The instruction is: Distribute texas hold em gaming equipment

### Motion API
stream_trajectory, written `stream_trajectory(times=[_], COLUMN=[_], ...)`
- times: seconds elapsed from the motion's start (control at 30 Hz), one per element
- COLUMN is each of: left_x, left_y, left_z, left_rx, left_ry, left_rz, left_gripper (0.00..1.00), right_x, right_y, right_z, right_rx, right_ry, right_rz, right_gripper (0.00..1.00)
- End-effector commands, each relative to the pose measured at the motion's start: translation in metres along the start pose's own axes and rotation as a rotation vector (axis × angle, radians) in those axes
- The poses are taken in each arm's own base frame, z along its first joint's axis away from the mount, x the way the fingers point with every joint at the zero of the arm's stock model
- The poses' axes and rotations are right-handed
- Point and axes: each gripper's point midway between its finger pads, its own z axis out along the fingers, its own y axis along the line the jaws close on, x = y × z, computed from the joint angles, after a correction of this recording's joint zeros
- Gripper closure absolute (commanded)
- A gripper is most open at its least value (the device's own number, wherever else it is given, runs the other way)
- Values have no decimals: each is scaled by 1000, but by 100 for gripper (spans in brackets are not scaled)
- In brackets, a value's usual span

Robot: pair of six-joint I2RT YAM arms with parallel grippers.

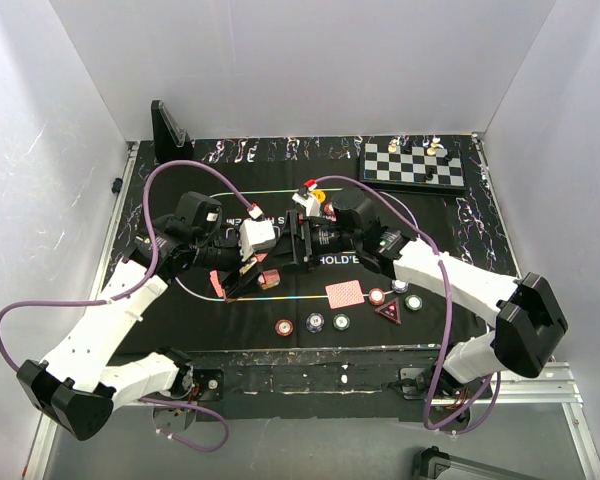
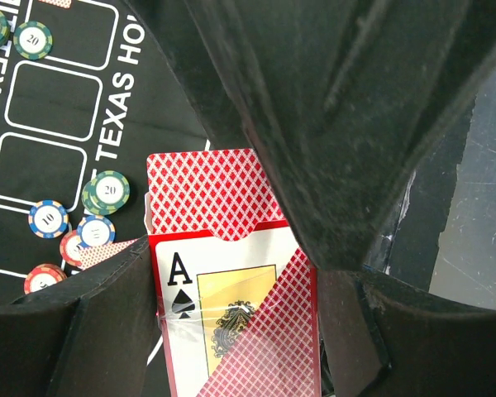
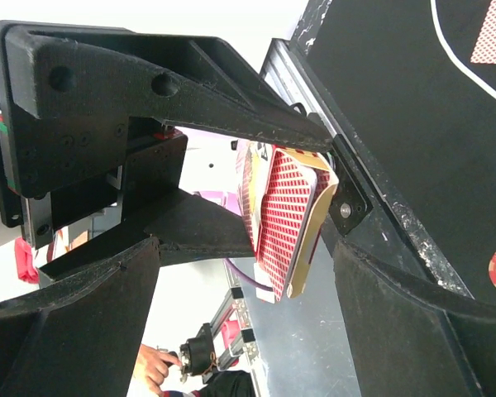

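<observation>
My left gripper point(image 1: 242, 273) is shut on a red card box point(image 2: 231, 331) with an ace of spades on its face. It holds the box above the mat's left-centre. Red-backed cards point(image 2: 207, 186) stick out of the box's open top. My right gripper point(image 1: 298, 240) is open and faces the box. The box point(image 3: 285, 223) lies in the gap between its spread jaws. One right finger point(image 2: 331, 124) overlaps the cards' top right corner; I cannot tell if it touches. A single red-backed card point(image 1: 345, 294), several chips point(image 1: 315, 322) and a red triangular marker point(image 1: 388, 311) lie on the mat's near side.
The black "TEXAS HOLD'EM" mat point(image 1: 230, 160) covers the table. A chessboard point(image 1: 413, 165) with pieces sits at the back right. A black stand point(image 1: 168, 130) is at the back left. More chips point(image 2: 107, 192) lie on the mat below the box. Purple cables loop over both arms.
</observation>
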Motion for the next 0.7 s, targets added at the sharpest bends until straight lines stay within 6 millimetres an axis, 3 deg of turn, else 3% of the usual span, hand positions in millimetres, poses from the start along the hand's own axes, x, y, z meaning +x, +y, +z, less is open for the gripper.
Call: stream_trajectory(times=[0.0,0.47,0.67], left_x=[-23,-24,-26], left_y=[2,0,0], left_z=[-6,-9,-11], left_rx=[-9,-18,-20], left_ry=[-75,-86,-92], left_rz=[44,48,52], left_gripper=[79,80,80], right_x=[0,4,1], right_y=[12,-4,-15], right_z=[8,17,20], right_rx=[-44,-4,2], right_ry=[1,24,21], right_rz=[-31,-4,39], right_gripper=[8,8,29])
